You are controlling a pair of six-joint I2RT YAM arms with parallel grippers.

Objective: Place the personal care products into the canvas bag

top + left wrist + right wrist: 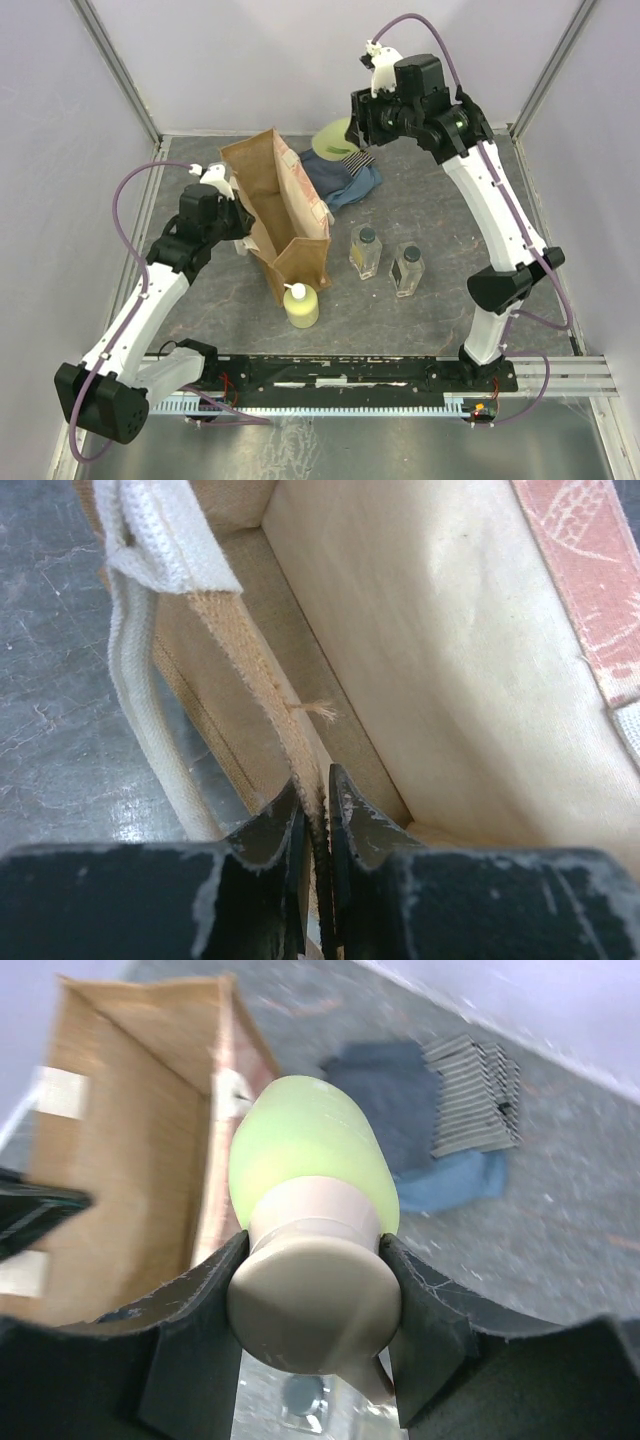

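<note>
Right wrist view shows you the green bottle (310, 1150) aloft near the open canvas bag (130, 1160), with the right gripper (313, 1252) closed tight around its beige cap. Your left gripper (318, 792) pinches the bag's rim. The yellow bottle (301, 307) touches the bag's near end. Nearby stand a clear bottle (365, 252) and a second clear bottle (408, 270).

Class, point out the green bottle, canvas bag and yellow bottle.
green bottle (310, 1150): right wrist view, green body.
canvas bag (258, 180): top external view, brown wall.
yellow bottle (301, 309): top external view, yellow body.
</note>
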